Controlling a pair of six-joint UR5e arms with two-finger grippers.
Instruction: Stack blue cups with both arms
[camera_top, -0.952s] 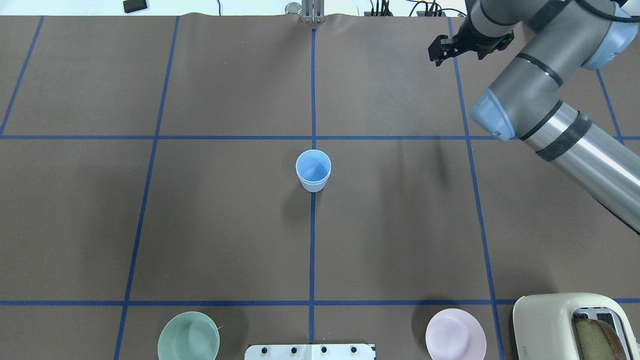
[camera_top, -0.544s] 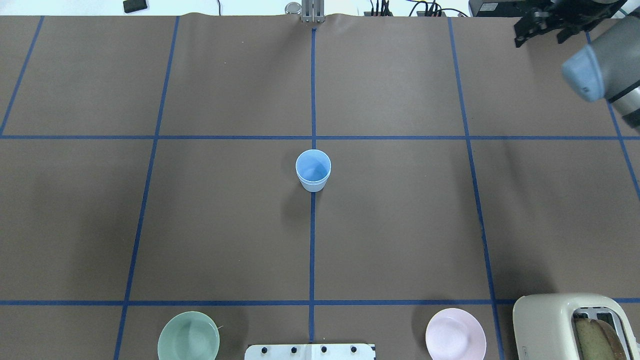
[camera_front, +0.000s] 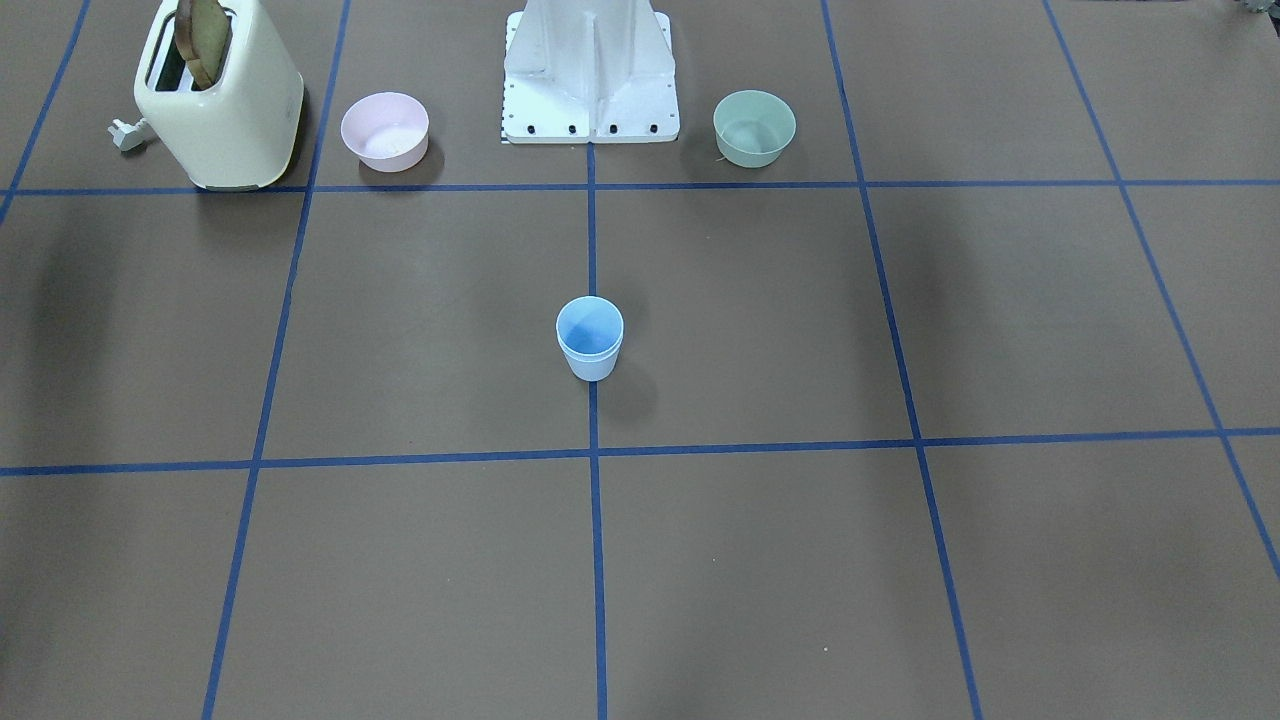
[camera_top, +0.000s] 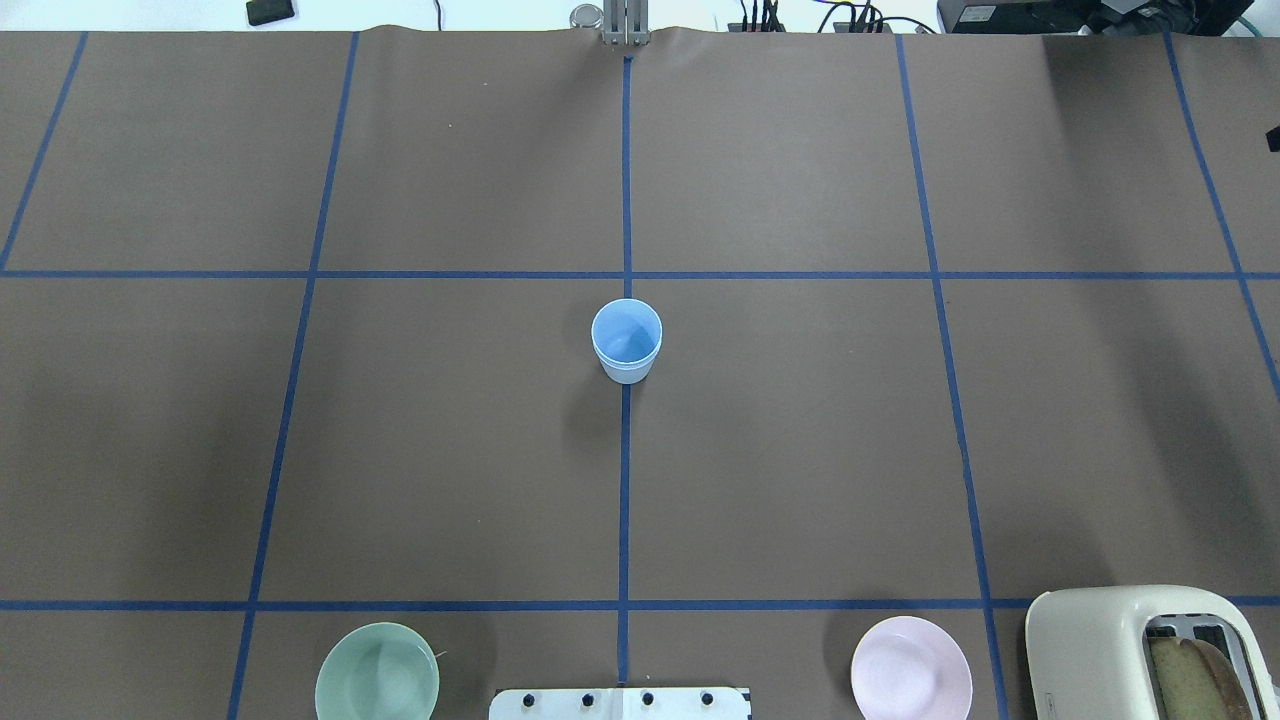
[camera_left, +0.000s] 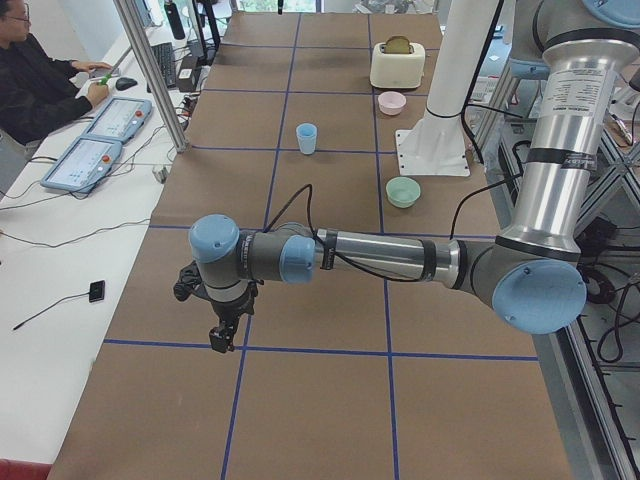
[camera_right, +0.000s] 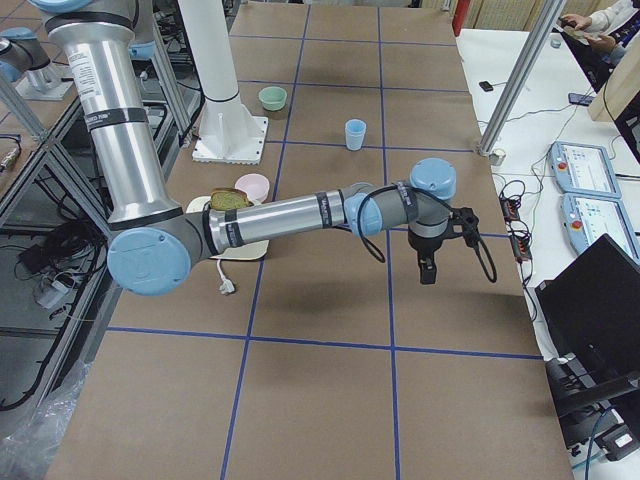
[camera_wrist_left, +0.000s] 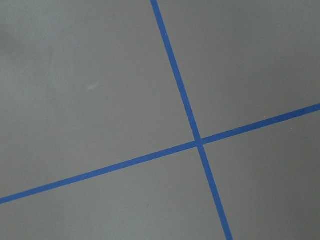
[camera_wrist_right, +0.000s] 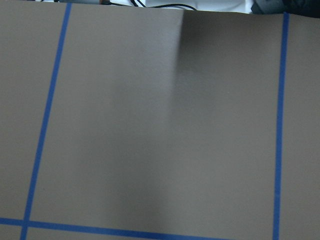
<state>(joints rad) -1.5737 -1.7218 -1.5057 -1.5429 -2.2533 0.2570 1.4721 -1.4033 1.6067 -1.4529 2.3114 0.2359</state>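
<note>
Though it carries little, table (camera_top: 800, 450): brown w/ blue tape grid; both wrist views show only bare surface under the claws.
R arm (camera_right: 280, 215): stretched low twd its own table end. Change: 1 s ago it reached in at the overhead view's top-right corner, 0.5 s ago it showed only at the edge, and now it's gone from that view bar a dark sliver.
L arm (camera_left: 380, 258): stretched twd the opposite end; absent from overhead.
Toaster (camera_top: 1130, 650): on R claw's side, nearer the base than that claw; bread in slot.
Pink bowl (camera_top: 910, 670), green bowl (camera_top: 377, 672): back by the base, pink twd R claw's side, green twd L claw's; well apart from both.
R claw (camera_right: 427, 270): points down above table; spread or pressed together, can't tell.
L claw (camera_left: 220, 335): points down near a tape crossing; finger state, can't tell.
Blue cups (camera_top: 626, 340): upright between the two claws, well apart from each, unmoved. One cup shape, w/ a second lip line under the rim; prob. nested.
Meaning: R arm's retreat + nested look suggest stacking is done.
</note>
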